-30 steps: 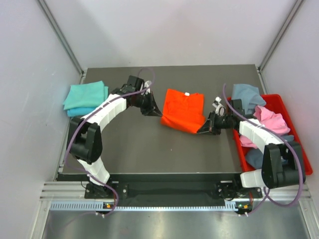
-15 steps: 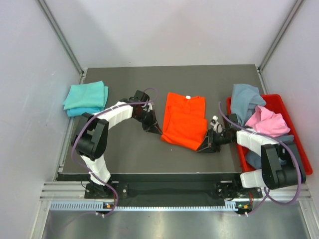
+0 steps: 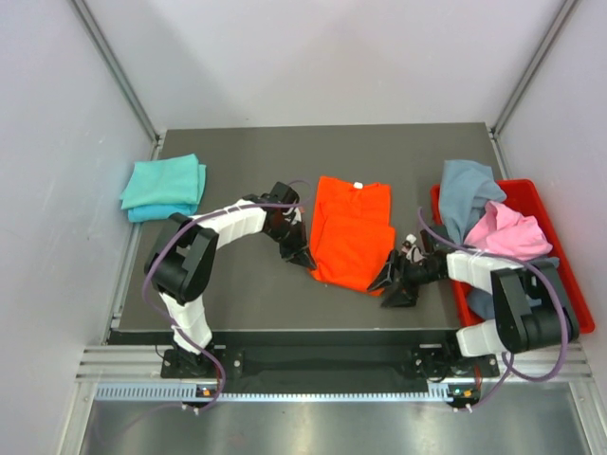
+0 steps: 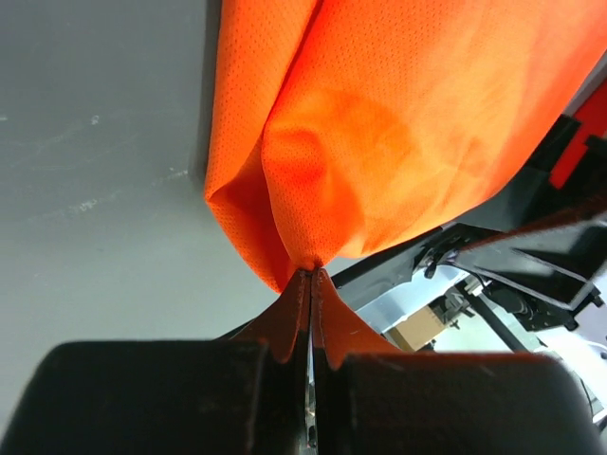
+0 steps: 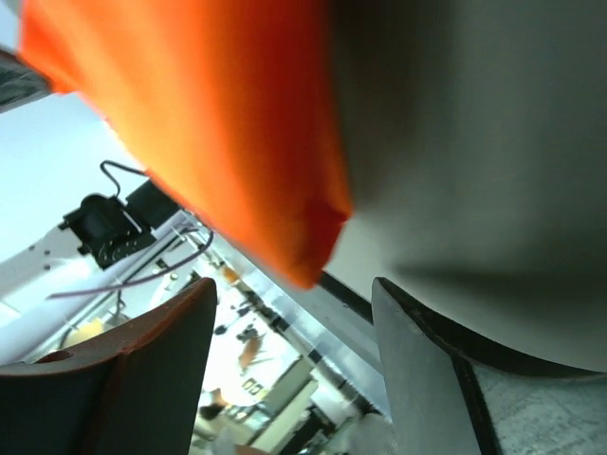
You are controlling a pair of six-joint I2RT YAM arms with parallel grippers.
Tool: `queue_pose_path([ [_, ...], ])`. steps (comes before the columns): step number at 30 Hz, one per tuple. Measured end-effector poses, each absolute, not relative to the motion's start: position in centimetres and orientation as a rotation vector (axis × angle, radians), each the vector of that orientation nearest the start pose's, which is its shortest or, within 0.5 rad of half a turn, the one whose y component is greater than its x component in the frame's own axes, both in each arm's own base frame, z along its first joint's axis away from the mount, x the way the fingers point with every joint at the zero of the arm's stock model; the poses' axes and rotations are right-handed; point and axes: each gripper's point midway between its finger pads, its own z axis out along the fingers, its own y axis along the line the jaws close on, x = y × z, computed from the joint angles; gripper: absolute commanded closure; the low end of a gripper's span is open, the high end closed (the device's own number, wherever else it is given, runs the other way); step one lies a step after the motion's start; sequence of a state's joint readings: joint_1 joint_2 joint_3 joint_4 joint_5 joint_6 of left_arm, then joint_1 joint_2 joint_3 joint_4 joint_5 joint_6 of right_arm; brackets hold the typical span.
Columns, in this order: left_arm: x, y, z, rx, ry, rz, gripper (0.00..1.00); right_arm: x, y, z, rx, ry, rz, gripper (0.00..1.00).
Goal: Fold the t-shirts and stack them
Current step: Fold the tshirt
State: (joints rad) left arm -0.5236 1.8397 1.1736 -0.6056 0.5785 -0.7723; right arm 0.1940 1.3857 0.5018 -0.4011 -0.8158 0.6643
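Here, left gripper (image 4: 311, 271) clamped on orange t-shirt (image 3: 351, 237) corner, right gripper (image 5: 292, 296) spread wide, free of it

Both arms drew back toward the near edge of the counter (image 3: 237, 303), dragging the lower hem of the orange t-shirt (image 3: 349, 237) with them, so the cloth lay longer and flatter. The left tool (image 3: 303, 258) came nearer along the shirt's left side. The right tool (image 3: 390, 287) parted its jaws and let its corner go.
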Motion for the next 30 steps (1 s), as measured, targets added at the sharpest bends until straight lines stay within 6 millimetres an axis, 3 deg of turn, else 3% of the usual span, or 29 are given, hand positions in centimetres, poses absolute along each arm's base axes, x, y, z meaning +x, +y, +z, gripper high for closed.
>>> queue_pose_path([
  [5, 24.6, -27.8, 5.6, -0.249, 3.079, -0.98, 1.0, 15.0, 18.0, 3.0, 0.642, 2.962, 1.338, 0.37],
  [16, 25.1, -27.4, 5.8, -0.256, 3.056, -0.955, 1.0, 18.0, 18.5, 2.5, 0.642, 2.88, 1.331, 0.56],
  [19, 25.3, -27.4, 5.9, -0.258, 3.049, -0.957, 1.0, 18.7, 18.3, 2.3, 0.647, 2.871, 1.296, 0.67],
  [20, 25.4, -27.3, 5.9, -0.261, 3.047, -0.958, 1.0, 18.8, 18.3, 2.2, 0.646, 2.869, 1.282, 0.79],
  [24, 25.7, -27.1, 5.9, -0.267, 3.035, -0.957, 1.0, 19.3, 17.8, 1.7, 0.619, 2.864, 1.216, 0.97],
  [27, 26.1, -26.8, 6.1, -0.266, 3.021, -0.955, 1.0, 20.5, 17.6, 2.3, 0.539, 2.839, 1.176, 1.0],
  [30, 26.9, -26.7, 6.9, -0.248, 2.977, -0.955, 1.0, 23.4, 17.7, 4.8, 0.397, 2.756, 1.145, 1.0],
])
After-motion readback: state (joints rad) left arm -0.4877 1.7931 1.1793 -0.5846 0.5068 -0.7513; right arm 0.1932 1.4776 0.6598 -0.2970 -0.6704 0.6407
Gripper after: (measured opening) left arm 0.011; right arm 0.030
